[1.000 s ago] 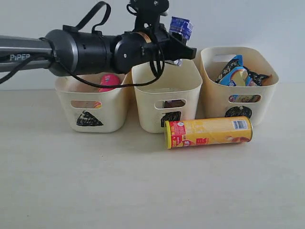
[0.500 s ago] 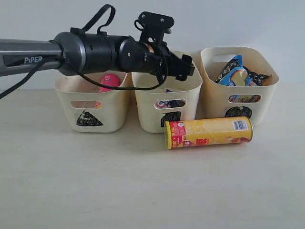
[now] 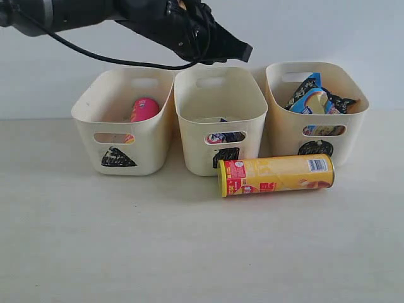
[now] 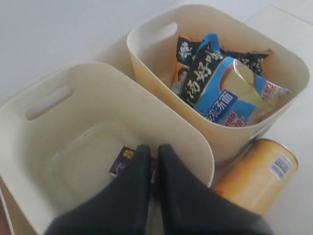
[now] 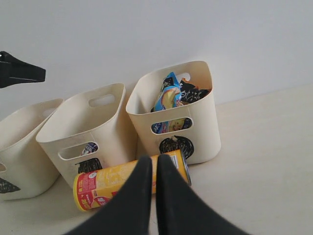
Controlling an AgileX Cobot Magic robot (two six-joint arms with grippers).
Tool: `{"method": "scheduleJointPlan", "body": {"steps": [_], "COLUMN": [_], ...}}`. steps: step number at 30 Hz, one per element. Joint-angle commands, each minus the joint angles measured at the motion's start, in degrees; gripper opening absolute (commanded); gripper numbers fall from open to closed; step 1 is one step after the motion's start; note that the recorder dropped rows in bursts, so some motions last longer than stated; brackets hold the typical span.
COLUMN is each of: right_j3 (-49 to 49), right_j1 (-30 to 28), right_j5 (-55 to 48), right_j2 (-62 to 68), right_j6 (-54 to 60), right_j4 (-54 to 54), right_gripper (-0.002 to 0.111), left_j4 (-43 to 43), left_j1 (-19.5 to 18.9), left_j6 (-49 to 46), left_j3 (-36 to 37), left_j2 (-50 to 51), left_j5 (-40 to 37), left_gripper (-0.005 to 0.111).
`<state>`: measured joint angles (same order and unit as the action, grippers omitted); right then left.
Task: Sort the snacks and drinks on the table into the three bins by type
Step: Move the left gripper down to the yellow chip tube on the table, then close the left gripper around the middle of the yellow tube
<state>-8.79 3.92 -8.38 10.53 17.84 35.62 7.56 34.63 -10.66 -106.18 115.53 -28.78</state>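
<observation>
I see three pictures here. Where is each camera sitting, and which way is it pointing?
Exterior view: off the arms, facing the marked front of the middle bin; the left arm crosses the top.
Left wrist view: on the left arm, looking down into that bin; shut left gripper shows.
Right wrist view: low over the table, facing the bin fronts aslant; shut right gripper shows.
Shared: all three show the yellow chip tube and the noodle bin.

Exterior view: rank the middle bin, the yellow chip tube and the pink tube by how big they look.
1. middle bin
2. yellow chip tube, nearer the camera yet clearly smaller
3. pink tube, only its end showing
</observation>
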Motion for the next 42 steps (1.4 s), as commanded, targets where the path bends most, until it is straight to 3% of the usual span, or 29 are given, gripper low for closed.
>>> {"method": "scheduleJointPlan", "body": {"steps": [1,6,9,13,17,22,27,30,31,36,42], "right_j3": [0.1,0.1,0.1,0.1,0.1,0.1,0.1,0.1,0.1,0.1,0.1], "right_j1": [0.0,0.0,0.0,0.0,0.0,2.8,2.8,2.8,2.8,2.8,2.8], "right_j5": [0.0,0.0,0.0,0.0,0.0,0.0,0.1,0.2,0.2,0.3,0.3], "right_j2": [0.0,0.0,0.0,0.0,0.0,0.0,0.0,0.0,0.0,0.0,0.0], "right_j6": [0.3,0.3,0.3,0.3,0.3,0.3,0.3,0.3,0.3,0.3,0.4], "right_j4": [-0.2,-0.2,-0.2,-0.2,-0.2,-0.2,-0.2,-0.2,-0.2,-0.2,-0.2], "right_gripper": [0.0,0.0,0.0,0.0,0.0,0.0,0.0,0.0,0.0,0.0,0.0], "left_j4": [-0.1,2.0,6.0,11.9,12.0,7.4,0.5,-2.7,-3.7,-6.1,-11.6], "left_j1": [-0.1,0.2,2.1,6.1,12.2,17.4,18.7,18.7,18.7,18.7,18.7], "left_j6": [0.2,0.0,-5.9,-15.2,-22.9,-28.7,-28.7,-28.7,-28.7,-28.3,-27.7], "left_j3": [-0.3,-0.3,-0.3,-0.3,-0.2,3.2,3.6,3.6,3.6,3.5,3.5], "left_j2": [-3.0,-6.8,-9.1,-10.4,-9.9,-6.5,-2.4,-0.7,0.5,4.3,8.9], "left_j5": [-7.1,-12.4,-16.8,-21.7,-31.5,-30.6,-25.1,-20.4,-18.0,-13.3,-6.2], "left_gripper": [0.004,0.004,0.004,0.004,0.004,0.004,0.005,0.018,0.032,0.073,0.077]}}
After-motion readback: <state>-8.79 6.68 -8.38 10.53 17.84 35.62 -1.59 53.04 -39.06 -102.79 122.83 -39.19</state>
